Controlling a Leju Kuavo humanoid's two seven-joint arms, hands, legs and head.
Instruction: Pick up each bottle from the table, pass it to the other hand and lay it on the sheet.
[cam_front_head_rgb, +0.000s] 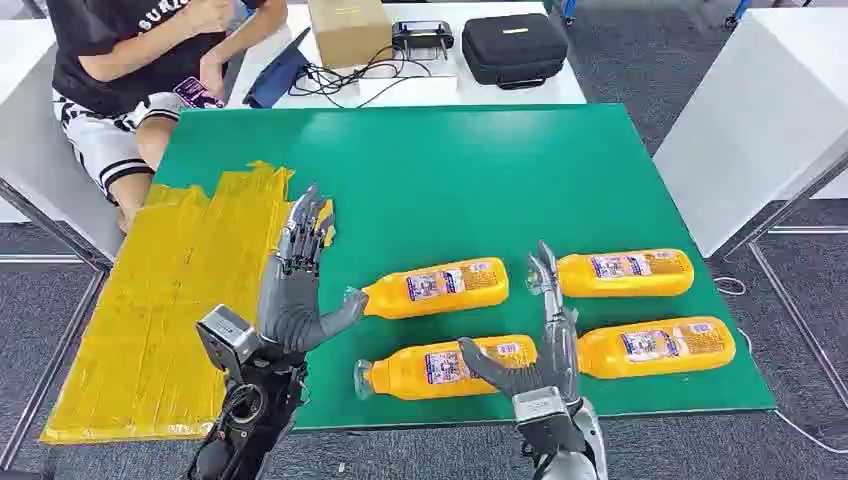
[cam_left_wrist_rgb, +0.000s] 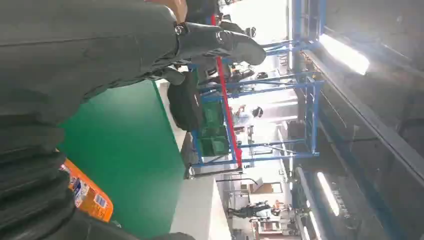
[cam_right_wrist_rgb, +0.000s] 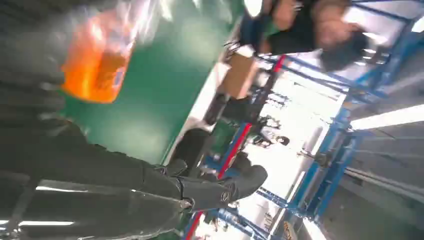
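Head view: four orange bottles lie on their sides on the green mat (cam_front_head_rgb: 450, 170) covering my desk, in two rows of two. Upper-left bottle (cam_front_head_rgb: 438, 287) has its clear neck pointing toward my left side; lower-left bottle (cam_front_head_rgb: 448, 367) lies the same way. Upper-right bottle (cam_front_head_rgb: 625, 273) and lower-right bottle (cam_front_head_rgb: 656, 347) sit close to the left pair.

My left robot hand (cam_front_head_rgb: 296, 280) is raised, fingers straight up and apart, holding nothing; its thumb reaches toward the neck of the upper-left bottle (touching or just short, I cannot tell). It stands over the edge where the yellow sheet (cam_front_head_rgb: 170, 310) meets the mat.

My right robot hand (cam_front_head_rgb: 540, 345) is likewise upright with fingers spread and holds nothing; it stands between the two bottle pairs, thumb lying over the base end of the lower-left bottle.

Yellow sheet: nothing lies on it.

Beyond the mat: a seated person (cam_front_head_rgb: 140, 70), a cardboard box (cam_front_head_rgb: 349, 30), a black case (cam_front_head_rgb: 514, 48) and cables (cam_front_head_rgb: 340, 80) on a white table (cam_front_head_rgb: 500, 92).

Right wrist view is blurred.
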